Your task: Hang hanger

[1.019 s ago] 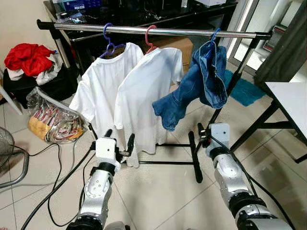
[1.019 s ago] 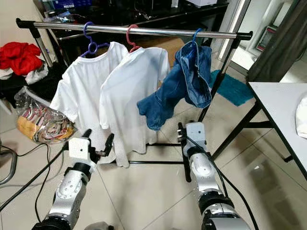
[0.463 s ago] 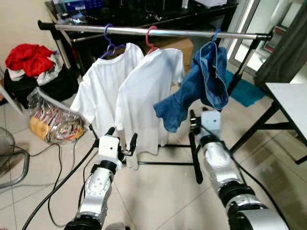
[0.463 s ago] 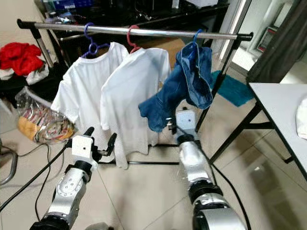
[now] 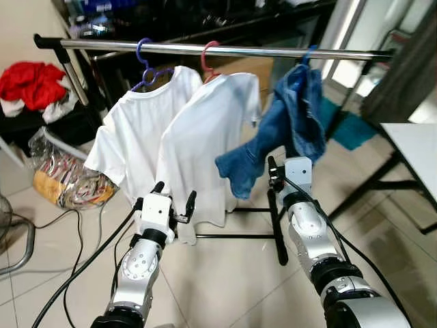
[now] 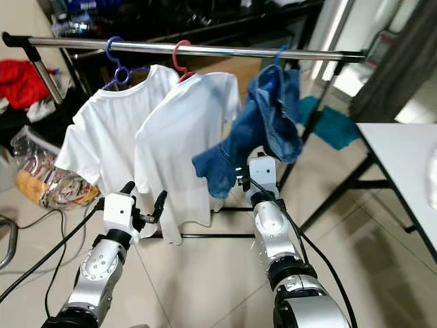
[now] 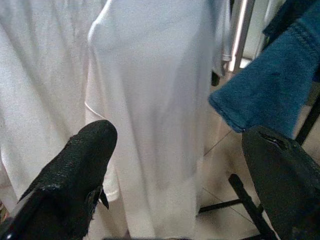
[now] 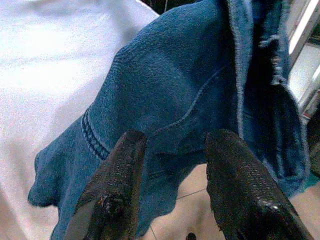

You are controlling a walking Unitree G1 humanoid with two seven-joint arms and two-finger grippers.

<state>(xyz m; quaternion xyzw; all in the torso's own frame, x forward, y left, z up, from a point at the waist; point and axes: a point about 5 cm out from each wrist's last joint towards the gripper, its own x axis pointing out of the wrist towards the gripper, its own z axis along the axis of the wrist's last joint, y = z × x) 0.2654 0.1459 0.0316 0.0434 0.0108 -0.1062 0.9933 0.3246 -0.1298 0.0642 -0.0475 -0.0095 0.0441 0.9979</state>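
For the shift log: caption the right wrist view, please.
Open right end effector facing blue denim jeans hanging beside a white T-shirt.

No text, label, brand, number or sign can be read anywhere in these views. The two white T-shirts (image 5: 179, 147) and the blue denim garment (image 5: 287, 130) on the rail (image 5: 225, 50) carry no legible print or tag. The boxes on the dark shelf behind the rail (image 5: 92, 8) are too blurred to make out any wording (only patches of colour show there), and the plastic bag on the floor (image 5: 68, 178) shows nothing that can be read.
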